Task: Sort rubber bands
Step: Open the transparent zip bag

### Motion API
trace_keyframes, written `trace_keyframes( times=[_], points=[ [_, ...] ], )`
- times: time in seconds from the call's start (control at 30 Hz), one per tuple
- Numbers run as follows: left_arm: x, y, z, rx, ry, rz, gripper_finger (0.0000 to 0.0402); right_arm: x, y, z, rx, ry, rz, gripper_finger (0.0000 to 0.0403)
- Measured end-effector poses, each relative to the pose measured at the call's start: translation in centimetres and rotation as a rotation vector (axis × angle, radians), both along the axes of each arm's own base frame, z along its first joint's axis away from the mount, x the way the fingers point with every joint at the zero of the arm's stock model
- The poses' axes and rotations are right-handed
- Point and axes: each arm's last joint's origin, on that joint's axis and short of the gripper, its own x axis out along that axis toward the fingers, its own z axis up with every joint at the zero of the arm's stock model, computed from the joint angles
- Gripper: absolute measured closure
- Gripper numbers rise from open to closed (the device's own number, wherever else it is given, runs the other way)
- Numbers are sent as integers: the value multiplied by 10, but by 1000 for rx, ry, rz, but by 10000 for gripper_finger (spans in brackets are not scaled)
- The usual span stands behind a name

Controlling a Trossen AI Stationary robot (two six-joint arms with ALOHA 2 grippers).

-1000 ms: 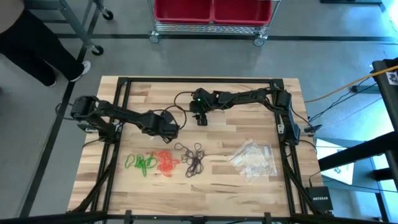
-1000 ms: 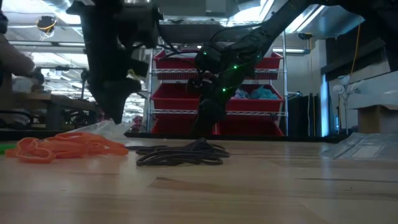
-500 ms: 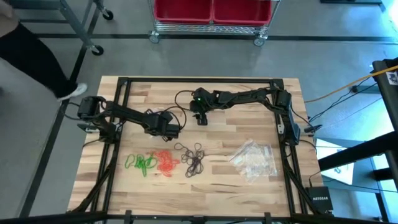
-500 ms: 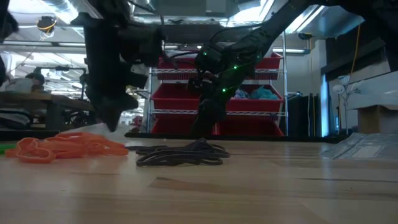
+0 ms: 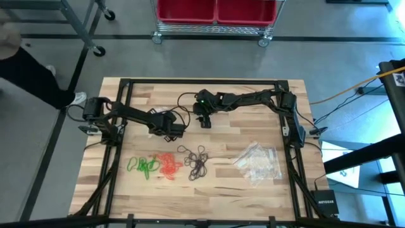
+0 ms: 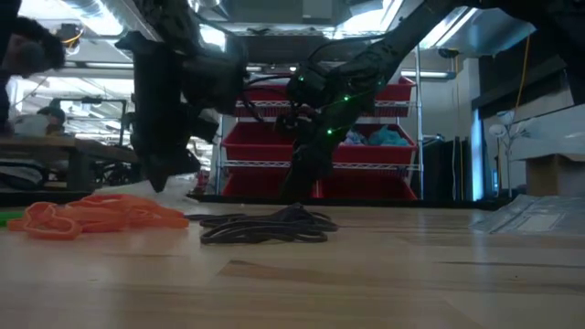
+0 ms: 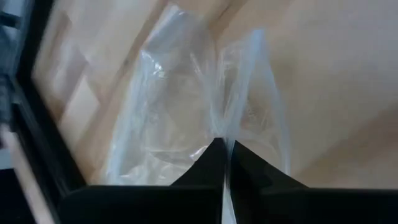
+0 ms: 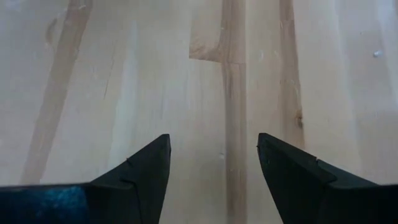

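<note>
1. The rubber bands lie in three sorted-looking clumps in a row on the desk: green rubber bands (image 5: 143,166), orange-red rubber bands (image 5: 168,164), black rubber bands (image 5: 197,162). Low view confirms orange (image 6: 96,215) and black (image 6: 265,227) flat on the wood, near each other but apart.

2. Relation that matters: all three clumps sit toward the desk's near edge from both of my jaws. The row's long axis runs across the desk, left to right.

3. My left gripper (image 5: 169,126) is nearer to the row; the orange clump lies closest to it. Its jaws are pressed together, pinching the edge of a clear plastic bag (image 7: 205,118), which hangs out ahead of the tips.

4. My right gripper (image 5: 205,119) hovers farther back, jaws spread, holding nothing; only bare desk (image 8: 205,74) lies ahead of it. The black clump is the one nearest it.

5. The pile of clear plastic bags (image 5: 258,162) lies well off to the right of the black clump, apart from all bands.

6. Judgement: the held bag must come to the clumps, so the bag mouth should face the row; the right arm seems best placed to feed bands in.
</note>
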Motion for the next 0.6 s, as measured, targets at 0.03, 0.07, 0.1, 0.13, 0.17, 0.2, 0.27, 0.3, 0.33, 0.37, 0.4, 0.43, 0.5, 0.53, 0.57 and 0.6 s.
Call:
trace_keyframes(
  times=[0.03, 0.07, 0.1, 0.13, 0.17, 0.2, 0.27, 0.3, 0.33, 0.37, 0.4, 0.43, 0.5, 0.53, 0.57, 0.6],
  points=[
    [1, -1, 7, -13, -33, 2, 399, 0, 1, 0, 14, 1, 3, 169],
    [3, -2, 15, -25, -74, 3, 400, -2, 2, 4, 38, 1, 5, 169],
    [4, -3, 25, -33, -120, 3, 400, -2, 4, 6, 57, 2, 14, 169],
    [4, -5, 36, -39, -167, 2, 401, -3, 5, 12, 69, -15, 16, 169],
    [4, -6, 46, -42, -215, 1, 401, -4, 7, 19, 87, -28, 18, 169],
    [2, -6, 56, -43, -256, 0, 401, -5, 11, 27, 107, -42, 26, 169],
    [-4, -7, 74, -45, -340, -5, 401, -6, 18, 44, 143, -89, 39, 169],
    [-6, -6, 80, -44, -374, -13, 401, -6, 23, 54, 156, -120, 53, 169],
    [-8, -6, 88, -43, -419, -20, 401, -7, 29, 64, 164, -151, 64, 169],
    [-10, -5, 93, -40, -457, -26, 401, -6, 36, 73, 161, -185, 81, 169],
    [-12, -4, 98, -39, -484, -34, 401, -5, 44, 82, 159, -224, 95, 169],
    [-14, -3, 103, -38, -512, -37, 401, -3, 52, 91, 151, -266, 112, 169],
    [-15, 0, 111, -44, -560, -61, 401, 1, 71, 103, 128, -335, 160, 169],
    [-15, 1, 114, -54, -579, -79, 401, 3, 80, 106, 99, -365, 186, 169],
    [-15, 2, 116, -68, -590, -98, 401, 5, 88, 107, 64, -378, 208, 169],
    [-15, 4, 118, -87, -602, -117, 401, 7, 96, 107, 16, -383, 235, 169]
  ],
)
